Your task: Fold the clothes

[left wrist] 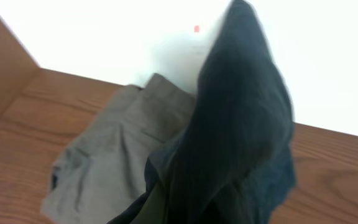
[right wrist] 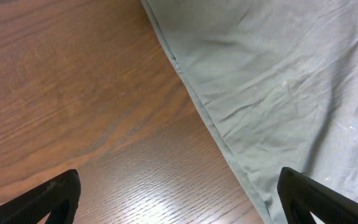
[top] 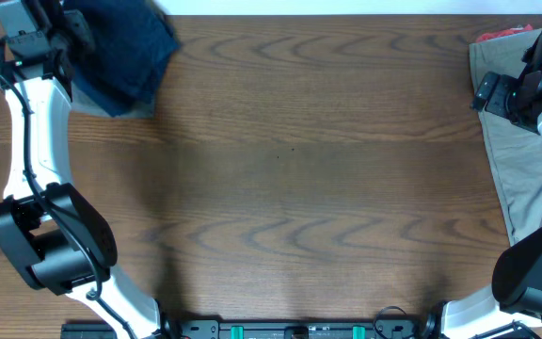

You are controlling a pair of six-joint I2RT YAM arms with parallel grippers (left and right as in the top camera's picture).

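Observation:
The navy blue shorts [top: 125, 47] hang bunched at the table's far left corner, blurred, from my left gripper [top: 75, 36]. In the left wrist view the navy cloth [left wrist: 241, 137] rises in front of the camera and hides the fingers. A grey pair [left wrist: 110, 155] lies under it on the table, and its edge shows in the overhead view [top: 111, 105]. My right gripper [right wrist: 179, 199] is open and empty, low over the table beside the left edge of the khaki-beige shorts [right wrist: 278, 81], which lie at the right edge [top: 520, 160].
A coral-red garment [top: 502, 35] peeks out at the far right corner behind the khaki pair. The wooden table [top: 290, 169] spans the middle. A white wall [left wrist: 104, 37] stands just behind the table's far edge.

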